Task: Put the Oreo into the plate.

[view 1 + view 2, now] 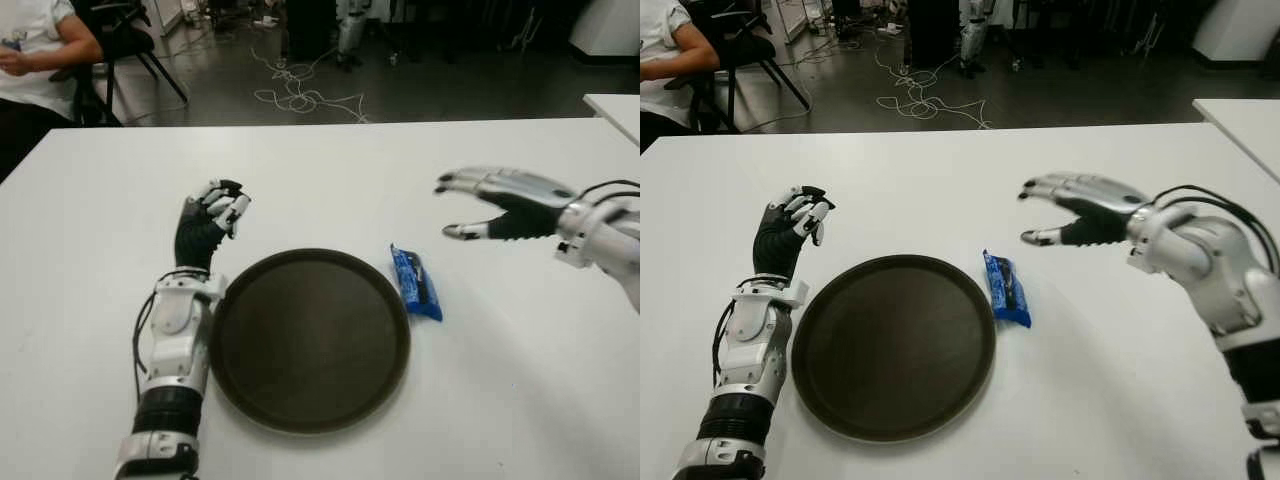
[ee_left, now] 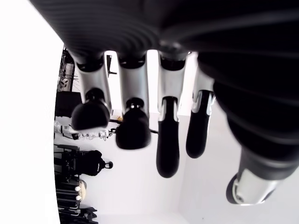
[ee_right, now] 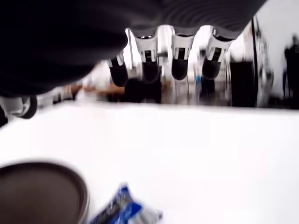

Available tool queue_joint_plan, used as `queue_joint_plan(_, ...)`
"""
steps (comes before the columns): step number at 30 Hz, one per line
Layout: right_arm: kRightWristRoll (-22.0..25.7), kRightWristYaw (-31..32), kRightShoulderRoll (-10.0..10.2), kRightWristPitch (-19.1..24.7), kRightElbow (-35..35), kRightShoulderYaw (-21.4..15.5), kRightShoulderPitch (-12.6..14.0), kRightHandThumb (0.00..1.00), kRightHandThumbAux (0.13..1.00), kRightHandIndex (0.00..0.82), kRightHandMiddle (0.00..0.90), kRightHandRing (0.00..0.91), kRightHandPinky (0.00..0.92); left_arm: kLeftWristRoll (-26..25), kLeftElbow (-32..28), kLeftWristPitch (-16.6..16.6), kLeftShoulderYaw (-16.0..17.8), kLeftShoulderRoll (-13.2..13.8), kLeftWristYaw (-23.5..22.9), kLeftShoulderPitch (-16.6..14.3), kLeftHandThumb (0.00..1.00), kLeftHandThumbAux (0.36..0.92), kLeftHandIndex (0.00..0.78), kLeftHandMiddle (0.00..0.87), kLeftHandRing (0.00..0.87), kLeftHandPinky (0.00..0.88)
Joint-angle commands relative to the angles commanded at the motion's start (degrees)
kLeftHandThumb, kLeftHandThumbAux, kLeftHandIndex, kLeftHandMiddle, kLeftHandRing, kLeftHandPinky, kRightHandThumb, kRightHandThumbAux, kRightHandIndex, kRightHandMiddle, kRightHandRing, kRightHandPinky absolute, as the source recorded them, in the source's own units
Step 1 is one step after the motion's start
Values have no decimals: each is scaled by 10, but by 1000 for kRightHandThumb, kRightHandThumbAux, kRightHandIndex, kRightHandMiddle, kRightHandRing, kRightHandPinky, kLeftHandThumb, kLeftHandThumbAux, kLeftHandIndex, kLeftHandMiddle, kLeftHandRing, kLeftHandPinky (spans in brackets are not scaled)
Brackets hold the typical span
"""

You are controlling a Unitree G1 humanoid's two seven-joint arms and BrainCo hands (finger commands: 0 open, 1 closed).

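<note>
Barely started, honestly. Oreo (image 1: pixel 416 283) lying flat on the white table (image 1: pixel 500 380), just beside the plate (image 1: pixel 310 340) on its right, not in it yet. Right hand (image 1: pixel 497 205) up beyond the plate's right side, fingers spread, gripping nothing. Left hand (image 1: pixel 208 225) at the plate's left, loosely curled, empty. Plenty of bare table around the plate for a sweep in.

A seated person (image 1: pixel 35 50) and tangled cables (image 1: pixel 300 95) on the floor beyond the white table (image 1: pixel 90 230)

Robotics lab, loose floor cables (image 1: pixel 300 92), white tables (image 1: pixel 330 180), seated person (image 1: pixel 35 50)
</note>
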Motion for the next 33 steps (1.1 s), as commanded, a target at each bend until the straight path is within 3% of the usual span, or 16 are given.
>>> queue_joint_plan(13, 33, 49, 18, -11, 24, 20, -21, 358, 159, 0, 0, 0, 0, 6, -1, -10, -2, 1, -1, 2, 851, 667, 411, 509, 776, 799)
queue_joint_plan(33, 25, -26, 69, -7, 48, 23, 0, 349, 230, 0, 0, 0, 0, 35, 26, -38, -7, 8, 6, -5, 858, 658, 427, 522, 776, 821)
